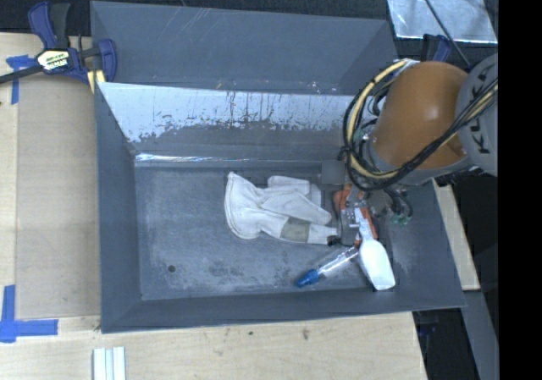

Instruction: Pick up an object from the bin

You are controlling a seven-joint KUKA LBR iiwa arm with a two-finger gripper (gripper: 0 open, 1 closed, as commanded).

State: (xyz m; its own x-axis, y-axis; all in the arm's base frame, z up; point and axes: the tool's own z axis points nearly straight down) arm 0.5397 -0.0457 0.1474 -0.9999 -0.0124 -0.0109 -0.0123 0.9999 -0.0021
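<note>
Sitting low in the bin (212, 48), nothing lifted yet.
Gripper (349, 230) is down at the right edge of the white cloth (267, 207); whether it is open or closed cannot be told. A white spatula (378, 266) and a blue-tipped tube (326, 270) lie below-right of the cloth. By my judgement, the grasp and the lift are both left to do.
</note>
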